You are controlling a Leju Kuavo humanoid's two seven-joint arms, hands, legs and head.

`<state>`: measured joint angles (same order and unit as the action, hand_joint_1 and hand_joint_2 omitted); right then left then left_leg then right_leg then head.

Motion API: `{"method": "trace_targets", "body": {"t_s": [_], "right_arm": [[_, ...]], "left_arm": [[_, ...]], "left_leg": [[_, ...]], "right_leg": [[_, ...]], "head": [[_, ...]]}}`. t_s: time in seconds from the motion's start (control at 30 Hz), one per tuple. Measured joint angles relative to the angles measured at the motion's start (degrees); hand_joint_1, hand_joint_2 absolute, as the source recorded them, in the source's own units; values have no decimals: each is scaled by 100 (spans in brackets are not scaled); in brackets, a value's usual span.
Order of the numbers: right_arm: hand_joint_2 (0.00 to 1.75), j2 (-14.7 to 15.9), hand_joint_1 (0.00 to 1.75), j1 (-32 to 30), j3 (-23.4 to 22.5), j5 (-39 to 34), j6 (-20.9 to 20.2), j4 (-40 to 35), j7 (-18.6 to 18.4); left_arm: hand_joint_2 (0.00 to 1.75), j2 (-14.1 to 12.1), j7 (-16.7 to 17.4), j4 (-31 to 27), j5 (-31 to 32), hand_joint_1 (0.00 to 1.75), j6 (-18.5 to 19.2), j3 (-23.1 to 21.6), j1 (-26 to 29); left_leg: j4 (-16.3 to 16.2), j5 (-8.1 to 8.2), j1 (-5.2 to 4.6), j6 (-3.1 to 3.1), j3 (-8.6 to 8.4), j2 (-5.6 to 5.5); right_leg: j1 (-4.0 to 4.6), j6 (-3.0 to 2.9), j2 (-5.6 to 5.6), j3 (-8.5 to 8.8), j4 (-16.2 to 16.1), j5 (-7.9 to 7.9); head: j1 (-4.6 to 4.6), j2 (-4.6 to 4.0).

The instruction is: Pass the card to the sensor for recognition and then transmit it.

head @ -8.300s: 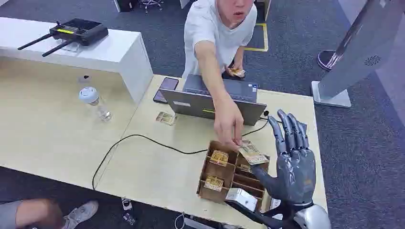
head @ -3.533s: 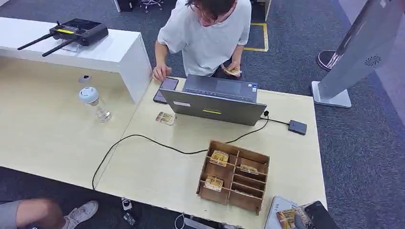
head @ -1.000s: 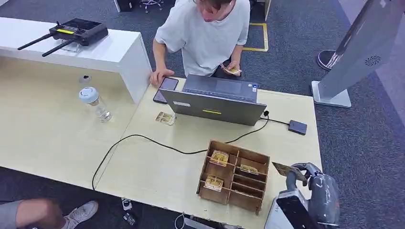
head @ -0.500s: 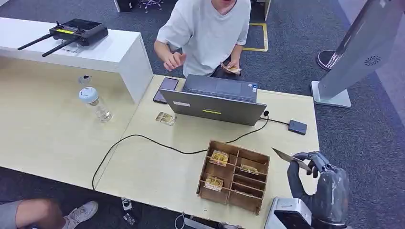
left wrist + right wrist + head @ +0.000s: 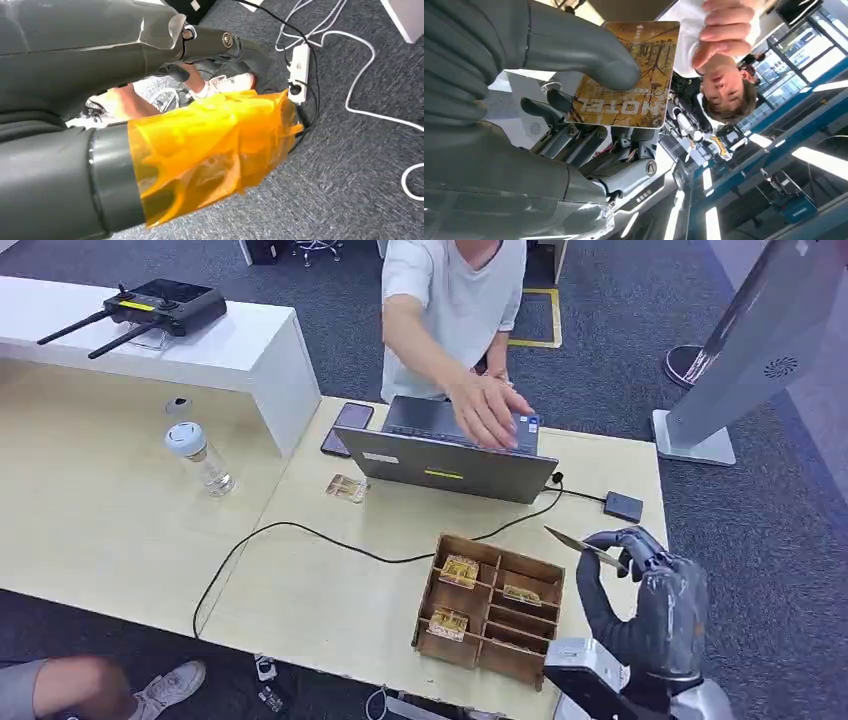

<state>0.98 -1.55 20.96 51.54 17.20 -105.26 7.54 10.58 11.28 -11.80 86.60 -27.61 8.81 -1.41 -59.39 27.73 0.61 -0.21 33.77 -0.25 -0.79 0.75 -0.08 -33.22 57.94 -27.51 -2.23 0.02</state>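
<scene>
My right hand [image 5: 645,605] is raised over the table's right edge, beside the wooden compartment box [image 5: 490,605]. It pinches a hotel card [image 5: 585,548], seen edge-on from the head. In the right wrist view the thumb presses the brown and gold card [image 5: 624,75], which reads HOTEL, against the fingers. The small black sensor [image 5: 622,506] lies on the table beyond the card, apart from it. A person's hand [image 5: 490,410] reaches over the laptop toward me. My left hand [image 5: 165,125] hangs over the carpet, orange film on its thumb and nothing between thumb and fingers.
A grey laptop [image 5: 450,455] stands mid-table with a phone [image 5: 347,425] and a loose card [image 5: 347,487] to its left. A black cable [image 5: 300,530] crosses the table. A bottle [image 5: 200,455] stands at far left. The box holds several cards.
My right hand has risen and moved forward and left with the card. The person's arm has stretched out over the laptop toward it.
</scene>
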Motion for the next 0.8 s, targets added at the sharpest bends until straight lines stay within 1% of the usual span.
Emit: {"method": "trace_targets", "body": {"t_s": [0.23, 0.63, 0.67, 0.7, 0.73, 0.8], "right_arm": [[175, -22, 175, 200, 124, 2, -53, 142, -85], [175, -177, 175, 679, 557, 77, -230, 655, -319], [175, -190, 105, 707, 588, 87, -243, 697, -334], [175, -197, 5, 733, 621, 99, -247, 732, -343], [175, -201, 0, 753, 654, 105, -247, 772, -354], [175, -208, 0, 790, 693, 105, -247, 844, -396]], "left_arm": [[0, 0, 0, 0, 63, 0, 33, -35, -13], [0, 0, 2, 0, 164, 0, 186, -138, -98], [0, 0, 2, 0, 171, 0, 197, -140, -99], [0, 0, 2, 0, 173, 0, 203, -142, -102], [0, 0, 2, 0, 175, 0, 205, -144, -104], [0, 0, 2, 0, 179, 0, 203, -146, -105]], "left_leg": [[0, 0, 0, 0, 1, 0], [0, -4, 1, -5, 1, -1], [0, -4, 1, -5, 1, -1], [0, -4, 1, -5, 1, -1], [0, -4, 1, -5, 1, -1], [0, -4, 0, -5, 1, -3]], "right_leg": [[0, 0, 0, 0, 0, 0], [0, 0, 0, 0, 1, 0], [0, 0, 0, 0, 1, 0], [0, 0, 0, 0, 1, 0], [0, 0, 0, 0, 1, 0], [0, 0, -1, 0, 1, 0]], "head": [[0, 0], [0, 0], [0, 0], [-2, 0], [0, 0], [0, 0]]}}
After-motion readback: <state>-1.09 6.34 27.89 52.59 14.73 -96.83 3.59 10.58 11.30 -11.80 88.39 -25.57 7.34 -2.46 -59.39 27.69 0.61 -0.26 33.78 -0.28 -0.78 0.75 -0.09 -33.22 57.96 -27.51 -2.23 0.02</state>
